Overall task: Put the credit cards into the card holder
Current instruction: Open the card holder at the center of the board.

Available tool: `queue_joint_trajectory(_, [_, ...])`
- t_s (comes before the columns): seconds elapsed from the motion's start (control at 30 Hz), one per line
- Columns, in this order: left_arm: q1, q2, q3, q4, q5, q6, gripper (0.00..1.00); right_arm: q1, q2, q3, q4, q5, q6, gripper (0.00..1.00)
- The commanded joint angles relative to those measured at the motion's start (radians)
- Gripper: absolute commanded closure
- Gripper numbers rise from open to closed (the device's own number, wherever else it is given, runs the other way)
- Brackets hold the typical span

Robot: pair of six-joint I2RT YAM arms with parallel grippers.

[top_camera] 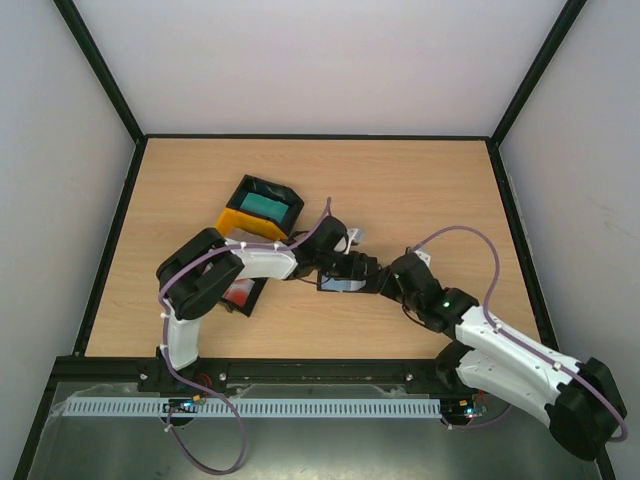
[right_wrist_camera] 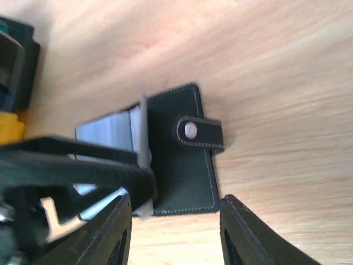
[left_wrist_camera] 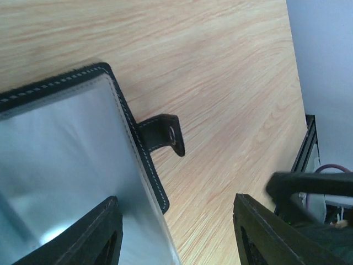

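Observation:
The black card holder [top_camera: 338,284] lies on the table between my two grippers, its snap strap [right_wrist_camera: 199,133] pointing away from the left arm. A pale glossy card [right_wrist_camera: 144,138] stands tilted on edge at the holder's fold, and its shiny face [left_wrist_camera: 60,160] fills the left wrist view beside the stitched edge and strap [left_wrist_camera: 164,134]. My left gripper [top_camera: 346,268] is open right over the holder, one finger [left_wrist_camera: 91,237] above the card. My right gripper [top_camera: 380,281] is open, its fingers [right_wrist_camera: 259,232] above the table, clear of the holder. Teal cards [top_camera: 265,205] lie in a black tray.
The black tray of teal cards sits on a yellow tray [top_camera: 238,222] at the back left. Red-and-white cards [top_camera: 240,292] lie in another black tray under the left forearm. The two arms nearly touch at mid-table. Black frame rails border the table.

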State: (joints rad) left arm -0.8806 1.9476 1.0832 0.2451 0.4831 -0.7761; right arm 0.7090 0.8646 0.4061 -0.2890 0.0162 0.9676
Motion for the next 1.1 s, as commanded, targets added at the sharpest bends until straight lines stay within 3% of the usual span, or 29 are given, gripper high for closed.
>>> queue_joint_trajectory(0.0, [-0.019,0.039,0.028,-0.009,0.023,0.013,0.43,0.001,-0.073,0.067,-0.15,0.161,0.026,0.56])
queue_joint_trajectory(0.17, [-0.025,0.085,0.055,-0.117,-0.125,0.029,0.52,0.0,-0.082,0.106,-0.175,0.204,0.04,0.6])
queue_joint_trajectory(0.6, [-0.057,0.111,0.089,-0.279,-0.249,0.046,0.68,0.001,0.053,0.117,-0.11,0.143,0.075,0.61])
queue_joint_trajectory(0.9, [-0.058,0.005,0.199,-0.392,-0.227,0.148,0.59,0.0,0.055,0.119,-0.107,0.143,0.1,0.61])
queue_joint_trajectory(1.07, [-0.059,-0.04,0.2,-0.434,-0.256,0.163,0.59,0.001,0.075,0.139,-0.101,0.095,0.074,0.61])
